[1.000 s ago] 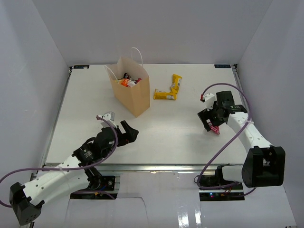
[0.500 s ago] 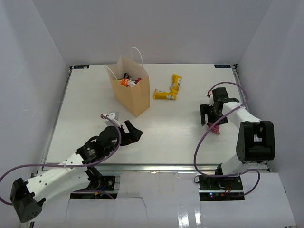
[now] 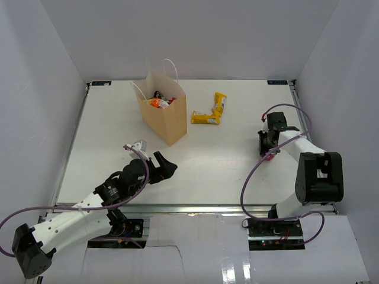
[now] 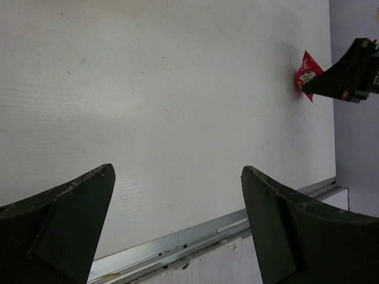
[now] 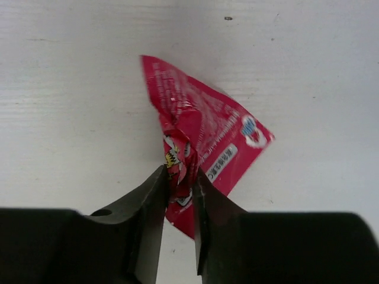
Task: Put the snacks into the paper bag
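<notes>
Between right jaws, pink packet (image 5: 201,136) aslant

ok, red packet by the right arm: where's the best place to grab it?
Probably the raised crumpled fold near its middle, from straight above. The red packet lies nearly flat on the table, so its edges give little to pinch. The right gripper is closed on that fold.

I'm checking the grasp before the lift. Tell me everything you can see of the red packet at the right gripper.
The red packet is a small, glossy, foil-like pouch, red-pink with white print and a small cartoon logo. It lies crumpled and roughly triangular on the white table, toward the table's right side. The right gripper has its two dark fingers closed on a raised fold near one end of the packet. Nothing else touches it.
</notes>
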Motion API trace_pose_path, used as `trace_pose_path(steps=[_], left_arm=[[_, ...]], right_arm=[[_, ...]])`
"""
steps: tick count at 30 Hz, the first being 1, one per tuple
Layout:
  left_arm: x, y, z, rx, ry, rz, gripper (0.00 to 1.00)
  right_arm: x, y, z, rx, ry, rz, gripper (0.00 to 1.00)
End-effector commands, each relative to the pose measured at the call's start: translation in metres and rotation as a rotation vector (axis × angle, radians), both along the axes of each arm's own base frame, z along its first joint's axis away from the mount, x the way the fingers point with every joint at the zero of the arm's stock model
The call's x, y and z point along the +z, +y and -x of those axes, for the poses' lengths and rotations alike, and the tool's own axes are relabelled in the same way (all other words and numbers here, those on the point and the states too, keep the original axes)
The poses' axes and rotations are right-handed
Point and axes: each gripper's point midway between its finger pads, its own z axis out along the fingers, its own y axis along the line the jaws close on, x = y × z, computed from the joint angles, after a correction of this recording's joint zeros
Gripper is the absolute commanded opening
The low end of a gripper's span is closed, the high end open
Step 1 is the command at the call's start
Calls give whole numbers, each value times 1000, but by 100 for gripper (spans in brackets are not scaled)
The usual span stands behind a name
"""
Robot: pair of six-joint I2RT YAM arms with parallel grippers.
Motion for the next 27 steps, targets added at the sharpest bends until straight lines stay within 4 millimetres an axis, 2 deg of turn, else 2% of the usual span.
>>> trace_pose_path(steps=[1,5,7,10,13,14,15,16,17,18,19,20,21,22,23,24,25,26,27], left_arm=[[8,-6,-3,-14,-8,4,98],[11,-9,-6,-22,-25,-1,98],[13,-9,-7,-26,-36,-5,98],[17,-9,-8,-27,-54,-4,98],[20,-8,-9,-27,-70,-3,98],[22,-8,-9,-27,-74,1,98],[22,-8,-8,-27,-77,2,98],[23,-7,-8,-27,-78,3,98],[21,-7,-8,-27,-75,2,98],[21,-7,-7,-29,-75,6,98],[21,-8,-7,-31,-74,9,98],[20,-8,-6,-30,-70,13,98],[18,-7,-6,-30,-64,11,98],[17,-8,-5,-34,-61,14,98],[18,-9,-5,-36,-59,20,98],[16,-9,-4,-37,-54,21,98],[16,-10,-4,-40,-52,22,98],[16,-11,-2,-46,-49,25,98],[15,-11,-2,-47,-47,25,98]], right_arm=[[33,5,-21,79,-174,-21,25],[74,17,-34,209,-322,-45,9],[90,30,-38,323,-372,-72,8],[138,60,-47,547,-497,-148,8],[177,103,-43,776,-590,-283,8],[208,117,-49,832,-661,-297,8],[224,130,-50,875,-694,-310,8],[235,152,-49,942,-710,-336,8],[274,167,-54,990,-796,-334,8],[286,195,-51,1054,-815,-358,8],[301,211,-50,1090,-845,-364,8],[341,224,-55,1096,-939,-344,8],[357,249,-47,1137,-973,-368,8],[359,266,-52,1149,-975,-384,8],[373,277,-57,1136,-1014,-375,8],[398,299,-49,1158,-1078,-385,8],[392,316,-58,1154,-1069,-388,8],[396,323,-66,1121,-1084,-370,8],[418,338,-63,1104,-1139,-395,8]])
